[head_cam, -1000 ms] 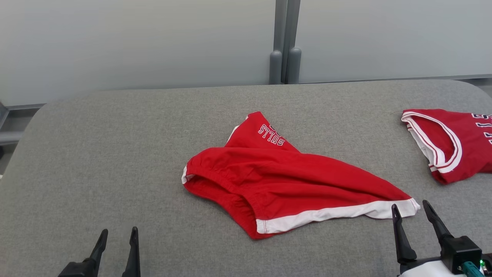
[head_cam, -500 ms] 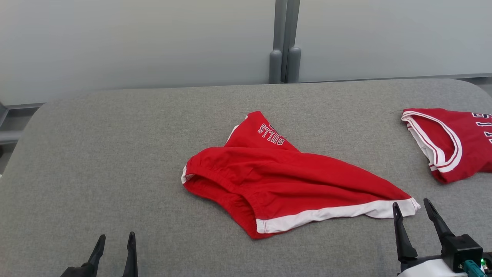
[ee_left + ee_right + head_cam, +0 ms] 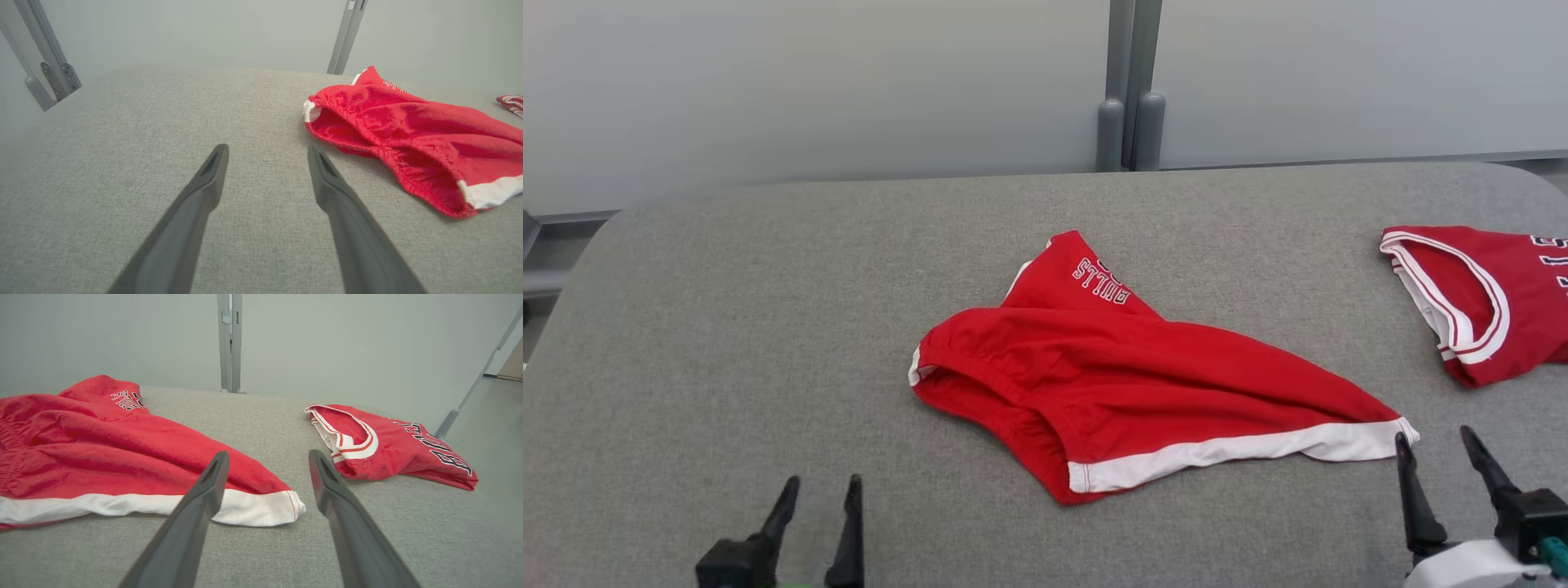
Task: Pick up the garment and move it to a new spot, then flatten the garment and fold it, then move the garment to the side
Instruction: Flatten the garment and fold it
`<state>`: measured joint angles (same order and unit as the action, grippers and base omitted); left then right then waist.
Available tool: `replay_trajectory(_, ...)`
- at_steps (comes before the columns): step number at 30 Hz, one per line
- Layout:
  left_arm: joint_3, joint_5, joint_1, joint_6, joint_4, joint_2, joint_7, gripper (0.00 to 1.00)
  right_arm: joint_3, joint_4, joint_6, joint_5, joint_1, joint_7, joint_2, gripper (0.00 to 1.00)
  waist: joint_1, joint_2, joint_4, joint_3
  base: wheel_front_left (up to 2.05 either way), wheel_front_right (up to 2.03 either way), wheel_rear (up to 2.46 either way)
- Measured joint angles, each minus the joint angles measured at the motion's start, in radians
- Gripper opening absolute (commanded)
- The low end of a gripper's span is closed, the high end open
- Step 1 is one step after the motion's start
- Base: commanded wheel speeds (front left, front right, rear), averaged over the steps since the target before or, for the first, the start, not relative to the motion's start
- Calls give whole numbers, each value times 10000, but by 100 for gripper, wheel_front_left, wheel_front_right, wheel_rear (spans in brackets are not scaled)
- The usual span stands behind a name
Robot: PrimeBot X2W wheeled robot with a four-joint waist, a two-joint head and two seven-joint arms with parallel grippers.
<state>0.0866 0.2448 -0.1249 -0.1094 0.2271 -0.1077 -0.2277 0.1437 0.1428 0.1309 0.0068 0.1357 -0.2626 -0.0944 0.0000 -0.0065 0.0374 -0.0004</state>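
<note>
The garment is a pair of red shorts with white trim and "BULLS" lettering, lying loosely crumpled in the middle of the grey table. It also appears in the left wrist view as the garment and in the right wrist view as the garment. My left gripper stands open near the front edge, well left of the shorts, with nothing between its fingers. My right gripper is open too, just beyond the white hem corner, touching nothing.
A folded red jersey with white and red trim lies at the table's right edge, seen again as the jersey in the right wrist view. A grey post rises behind the table against a pale wall.
The head view has shifted slightly. Both grippers now sit further right in the picture. The shorts lie as before, and both grippers stay open.
</note>
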Motion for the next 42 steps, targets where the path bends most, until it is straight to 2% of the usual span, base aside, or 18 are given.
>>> replay_trajectory(3, 633, 222, 369, -75, -819, 119, 1158, 100, 0, 268, 2, 86, -471, 903, -802, 100, 0, 0, -26, 218, 0, 0, 0)
replay_trajectory(7, 1413, 614, 685, -82, -2247, 284, 3325, 100, -27, 121, 6, 497, -1274, 2892, -1743, 100, 0, 0, -68, 717, 0, 0, 0)
replay_trajectory(11, 2144, 727, 664, 109, -3659, 347, 5258, 100, -970, -196, 4, 1375, -1871, 4715, -2520, 100, 0, 0, -142, 1351, 0, 0, 0)
replay_trajectory(16, 2683, 1007, 290, 215, -4970, 368, 6602, 100, -1893, -489, 8, 2290, -2246, 6144, -3122, 100, 0, 0, -268, 2163, 0, 0, 0)
replay_trajectory(20, 2708, 1062, 328, 345, -5319, 337, 7078, 100, -1873, -796, 6, 2393, -2442, 6401, -3141, 100, 0, 0, -342, 2779, 0, 0, 0)
replay_trajectory(25, 2867, 1243, 543, 366, -4895, 341, 7474, 100, -1981, -918, 6, 2449, -2445, 6646, -3087, 100, 0, 0, -413, 3406, 0, 0, 0)
replay_trajectory(35, 2995, 1404, 871, 380, -4376, 387, 7231, 100, -2034, -1208, 8, 2558, -2475, 6792, -3129, 100, 0, 0, -573, 3962, 0, 0, 0)
replay_trajectory(42, 3256, 1312, 1102, 389, -4631, 382, 7225, 100, -2015, -1327, 10, 2658, -2446, 6821, -3114, 100, 0, 0, -792, 4118, 0, 0, 0)
